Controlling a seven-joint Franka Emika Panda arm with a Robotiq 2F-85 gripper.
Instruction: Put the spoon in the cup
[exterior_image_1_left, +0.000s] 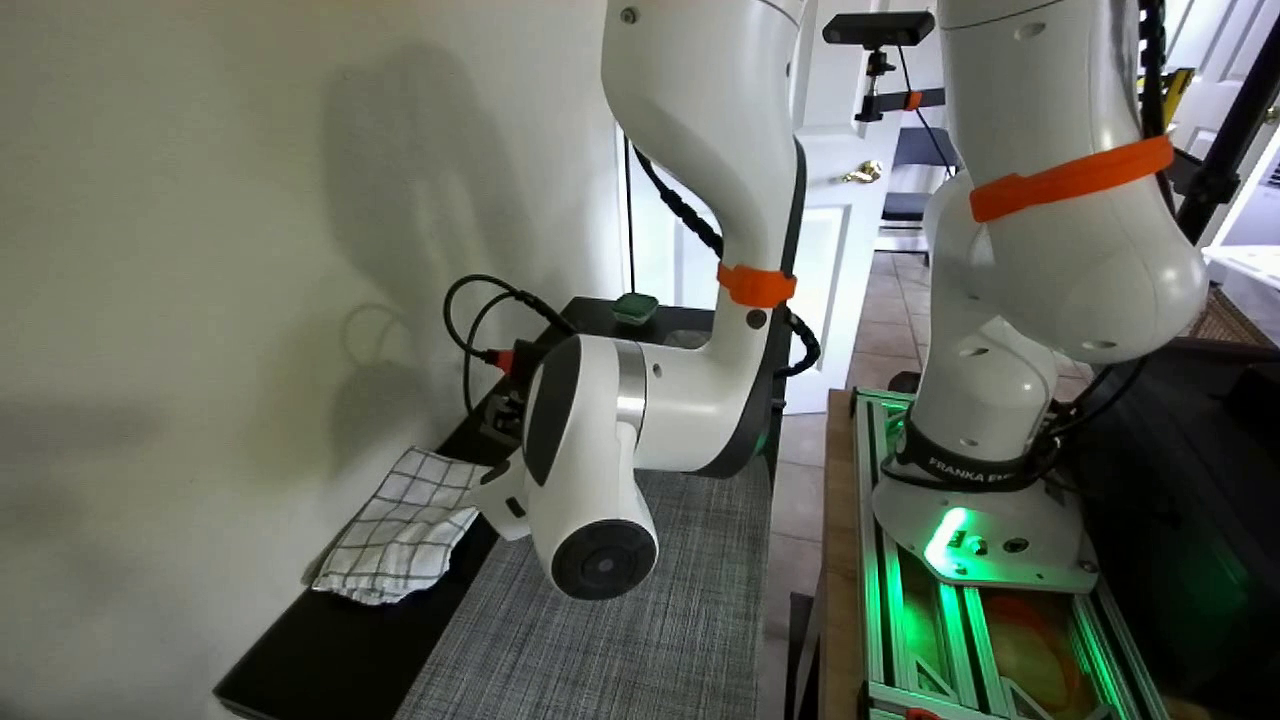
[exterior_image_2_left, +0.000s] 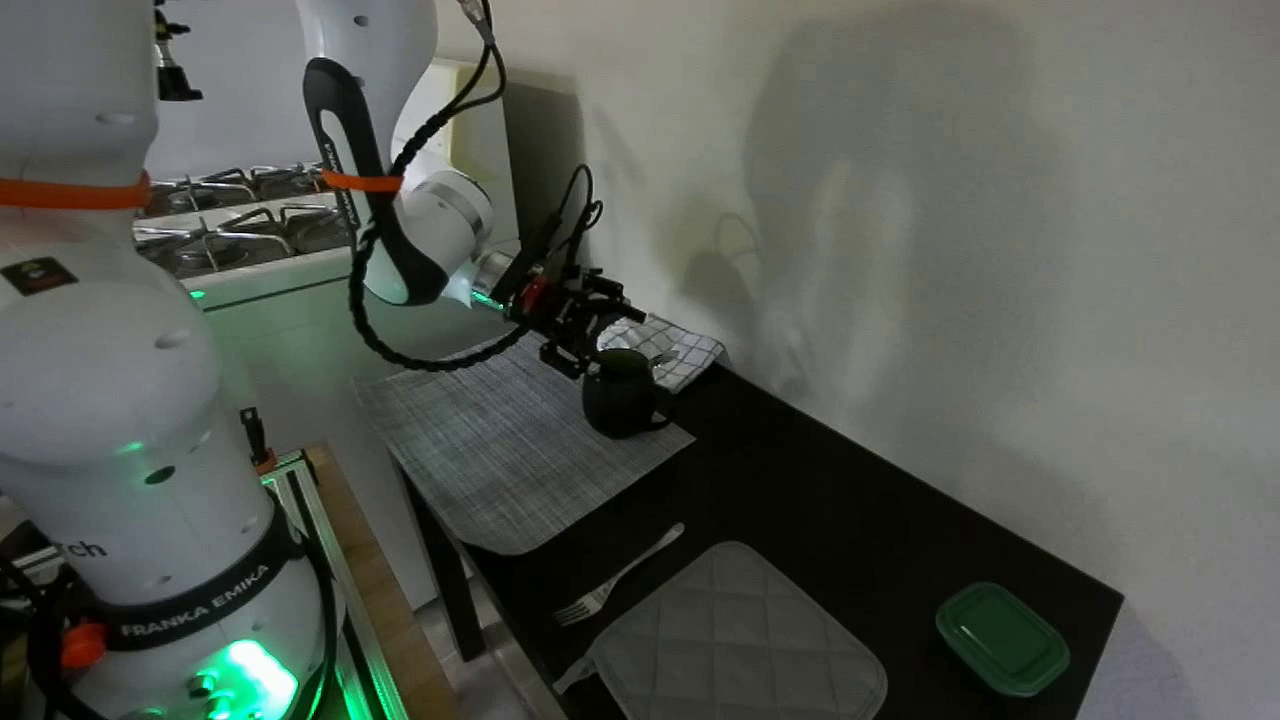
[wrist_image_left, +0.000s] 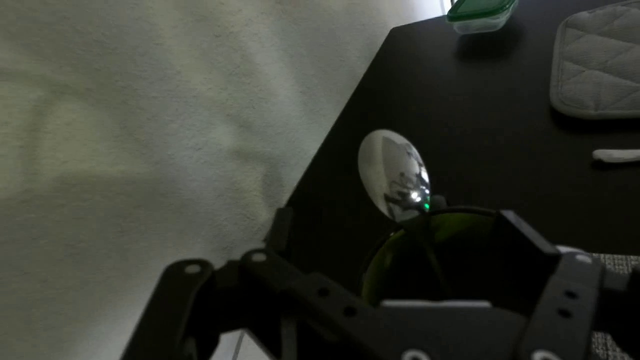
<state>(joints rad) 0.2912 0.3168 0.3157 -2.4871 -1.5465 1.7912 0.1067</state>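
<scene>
Cup (exterior_image_2_left: 618, 400): upright in an exterior view, green within, its handle at 3 o'clock.
Gripper (wrist_image_left: 400, 229): jaws spread, the fingers (wrist_image_left: 530, 235) well apart, with the mouth of the cup showing between them in the wrist view.
Spoon (wrist_image_left: 394, 172): in the cup, tilted, handle down inside, bowl projecting past the rim.
Spoon from gripper: in the wrist view, bowl at 12 o'clock from the midpoint of the fingertips, handle running down towards 5 o'clock; in an exterior view, bowl near the gripper, between 3 and 4 o'clock.
Cup from gripper: at about 6 o'clock in that exterior view, just beside the fingers; contact cannot be told.
Placemat (exterior_image_2_left: 510, 460): grey, woven, with the cup near its edge.
Checked cloth (exterior_image_2_left: 695, 350): at 2 o'clock from the cup.
Fork (exterior_image_2_left: 620, 578): at 6 o'clock from the cup, tines towards 8 o'clock.
Quilted pad (exterior_image_2_left: 740, 630): at 5 o'clock, near the fork.
Green-lidded container (exterior_image_2_left: 1003, 640): at 4 o'clock, well apart from the cup, on the dark table (exterior_image_2_left: 830, 500).
</scene>
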